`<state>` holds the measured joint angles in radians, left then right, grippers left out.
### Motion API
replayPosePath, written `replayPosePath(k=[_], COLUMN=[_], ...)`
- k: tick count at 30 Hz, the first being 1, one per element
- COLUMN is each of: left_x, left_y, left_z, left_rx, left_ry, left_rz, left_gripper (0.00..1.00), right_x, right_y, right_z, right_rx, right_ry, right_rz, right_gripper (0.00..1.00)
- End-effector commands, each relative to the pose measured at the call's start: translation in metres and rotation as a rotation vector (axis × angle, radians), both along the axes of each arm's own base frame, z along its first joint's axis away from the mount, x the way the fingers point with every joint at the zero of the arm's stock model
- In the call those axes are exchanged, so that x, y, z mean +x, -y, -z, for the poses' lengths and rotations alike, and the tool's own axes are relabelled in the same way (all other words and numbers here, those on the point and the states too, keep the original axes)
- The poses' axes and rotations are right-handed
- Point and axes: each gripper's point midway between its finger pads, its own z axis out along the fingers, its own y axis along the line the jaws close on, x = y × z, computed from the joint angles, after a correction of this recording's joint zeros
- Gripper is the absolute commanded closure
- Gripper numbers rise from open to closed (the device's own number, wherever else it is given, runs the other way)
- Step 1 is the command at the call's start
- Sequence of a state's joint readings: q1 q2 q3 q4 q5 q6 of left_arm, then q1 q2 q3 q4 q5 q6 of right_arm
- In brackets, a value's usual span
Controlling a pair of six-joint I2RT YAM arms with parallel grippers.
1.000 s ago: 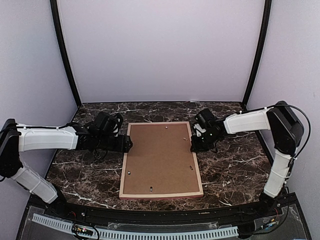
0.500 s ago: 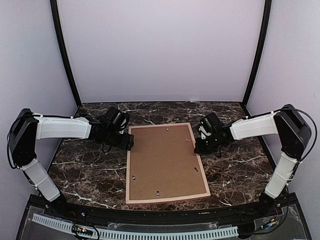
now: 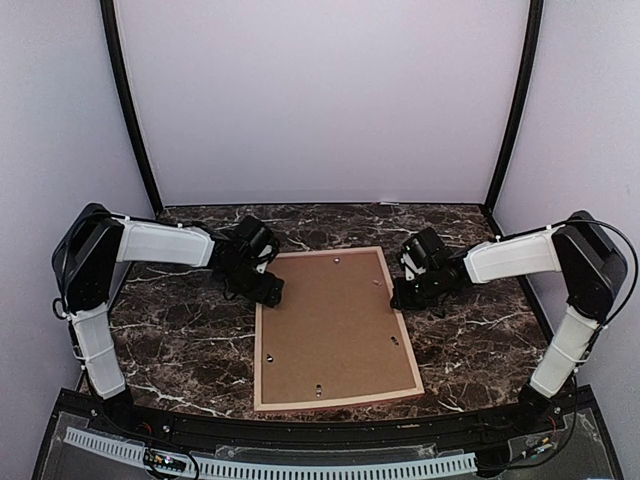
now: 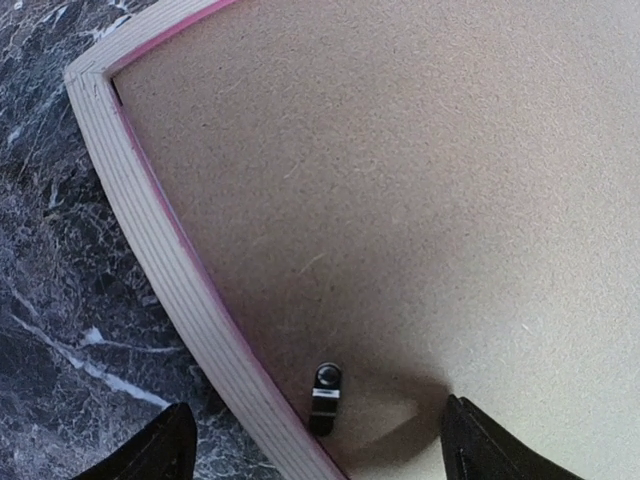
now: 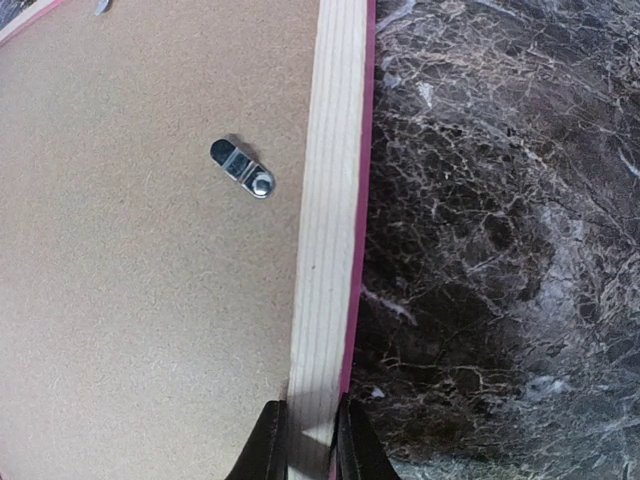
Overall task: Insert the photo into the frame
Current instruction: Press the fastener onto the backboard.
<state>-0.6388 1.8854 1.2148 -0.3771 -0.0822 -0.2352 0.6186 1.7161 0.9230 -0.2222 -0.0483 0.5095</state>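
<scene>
Frame [image 3: 335, 399] is lying face-down at centre, backing panel [image 3: 330, 320] fitted (photo unseen). Your right gripper [image 5: 308, 445] is clamping its right rail; left gripper [image 4: 320, 455] is gaping apart.

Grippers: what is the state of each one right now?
Left gripper: open, holding nothing.
Right gripper: closed on the frame, at its right edge.

Dark marble tabletop [image 3: 180, 340], brown hardboard backing panel [image 3: 330, 320], small metal clip [image 5: 243, 168]
</scene>
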Motion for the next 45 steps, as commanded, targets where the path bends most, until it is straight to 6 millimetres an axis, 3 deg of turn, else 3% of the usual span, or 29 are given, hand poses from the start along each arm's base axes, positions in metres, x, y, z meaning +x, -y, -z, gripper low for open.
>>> replayPosePath(k=[1, 12, 22, 27, 45], left_x=[0.001, 0.001, 0.001, 0.004, 0.004], left_y=[-0.006, -0.009, -0.016, -0.019, -0.024], left_z=[0.003, 0.016, 0.018, 0.020, 0.024], left_rx=[0.020, -0.027, -0.049, -0.054, -0.040], left_ry=[-0.042, -0.116, -0.141, -0.150, -0.154], left_rz=[0.018, 0.020, 0.002, -0.009, -0.019], left_gripper=[0.13, 0.25, 0.49, 0.56, 0.67], right_x=[-0.016, -0.014, -0.014, -0.014, -0.013], right_y=[0.009, 0.009, 0.007, 0.007, 0.006], right_z=[0.012, 0.009, 0.008, 0.007, 0.007], right_rx=[-0.027, -0.033, -0.033, -0.032, -0.030], right_ry=[-0.058, -0.056, -0.060, -0.062, -0.063], right_rz=[-0.017, -0.024, -0.032, -0.034, -0.036], right_gripper=[0.94, 0.94, 0.95, 0.95, 0.96])
